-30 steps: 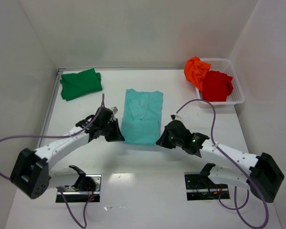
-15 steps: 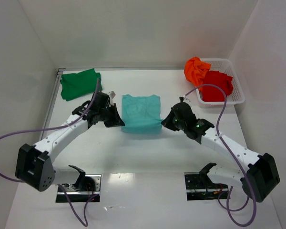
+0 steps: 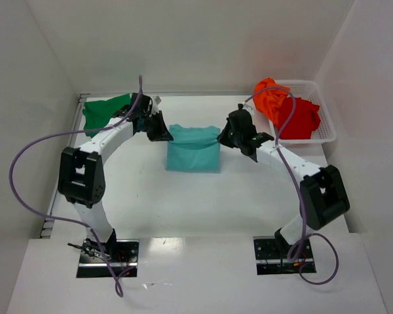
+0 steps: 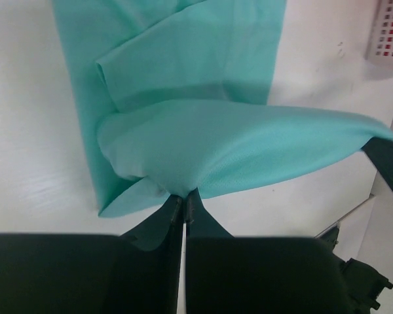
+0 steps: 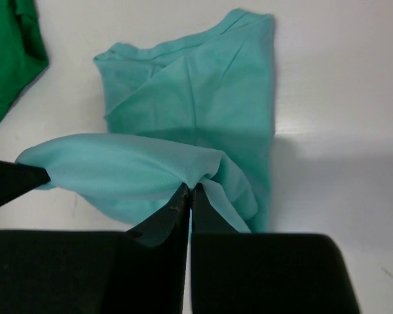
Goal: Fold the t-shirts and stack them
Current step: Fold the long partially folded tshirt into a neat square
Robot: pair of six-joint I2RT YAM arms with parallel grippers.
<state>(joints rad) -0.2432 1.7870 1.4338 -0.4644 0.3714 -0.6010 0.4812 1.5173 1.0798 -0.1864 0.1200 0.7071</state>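
Note:
The light teal t-shirt lies at the table's middle, its near hem lifted and carried toward the back. My left gripper is shut on the hem's left corner. My right gripper is shut on the right corner. Between them the raised edge hangs stretched over the rest of the shirt. A folded dark green t-shirt lies at the back left, partly behind the left arm. The orange t-shirt and the red t-shirt sit crumpled in the basket.
A white mesh basket stands at the back right against the wall, and its corner shows in the left wrist view. Purple cables loop from both arms. White walls close in the table on three sides.
Both grippers, still shut on the teal shirt's near hem, have carried it from the near side toward the back, folding the shirt over itself. Both arms now stretch far forward.

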